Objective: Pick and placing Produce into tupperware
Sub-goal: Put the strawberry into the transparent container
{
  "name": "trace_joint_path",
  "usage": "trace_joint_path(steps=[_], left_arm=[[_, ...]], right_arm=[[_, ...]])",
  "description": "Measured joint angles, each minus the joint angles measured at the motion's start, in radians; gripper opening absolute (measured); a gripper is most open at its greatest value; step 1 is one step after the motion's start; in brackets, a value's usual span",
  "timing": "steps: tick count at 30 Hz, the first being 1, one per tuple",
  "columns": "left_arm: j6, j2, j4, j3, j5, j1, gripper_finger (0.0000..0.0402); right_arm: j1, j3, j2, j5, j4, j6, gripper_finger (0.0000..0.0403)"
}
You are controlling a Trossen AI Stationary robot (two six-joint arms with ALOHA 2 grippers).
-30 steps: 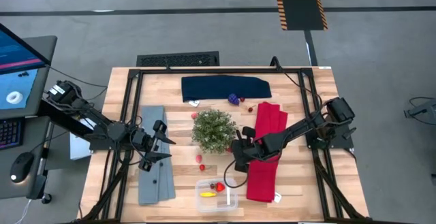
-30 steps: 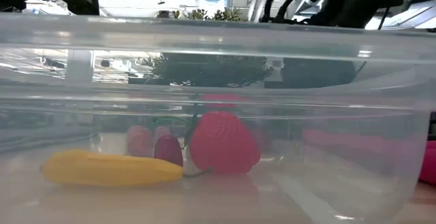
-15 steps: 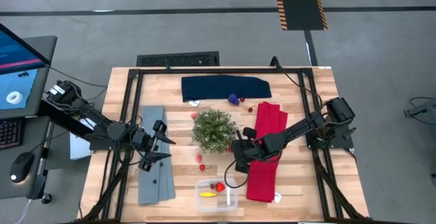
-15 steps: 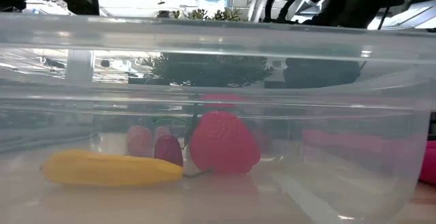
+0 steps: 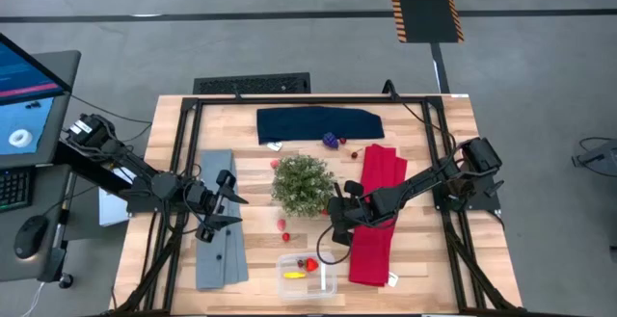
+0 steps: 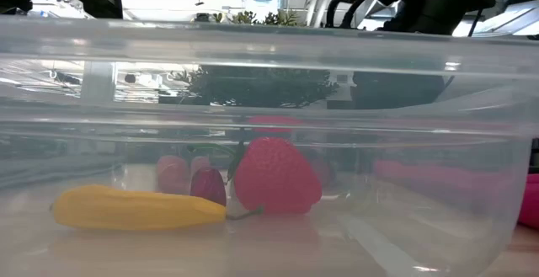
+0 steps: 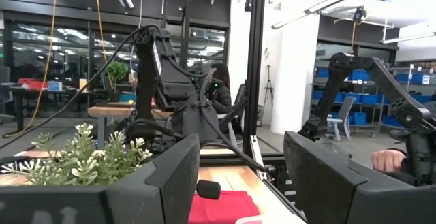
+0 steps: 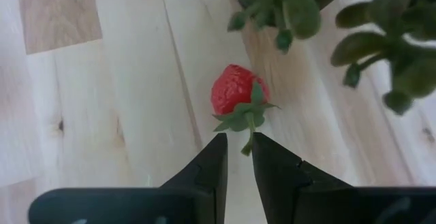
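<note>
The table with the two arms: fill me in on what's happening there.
The robot is moving toy produce into the clear tupperware at the table's front edge. A banana and a strawberry already lie inside. The right hand hangs beside the green plant, its fingers nearly together just short of another strawberry on the wood, not gripping it. The left hand waits open over the grey cloth. Purple grapes remain by the navy cloth.

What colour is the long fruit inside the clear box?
Yellow banana; the low view shows it best.
</note>
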Motion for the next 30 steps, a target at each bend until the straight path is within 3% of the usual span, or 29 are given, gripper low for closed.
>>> trace_joint_path(steps=[17,30], left_arm=[[-0.001,0.0,0.007,0.0,0.006,0.0,0.0203],[-0.001,0.0,0.007,0.0,0.007,0.0,0.0203]], right_arm=[[-0.013,0.0,0.001,-0.007,-0.011,0.011,0.0091],[-0.013,0.0,0.002,-0.008,-0.025,0.004,0.0012]])
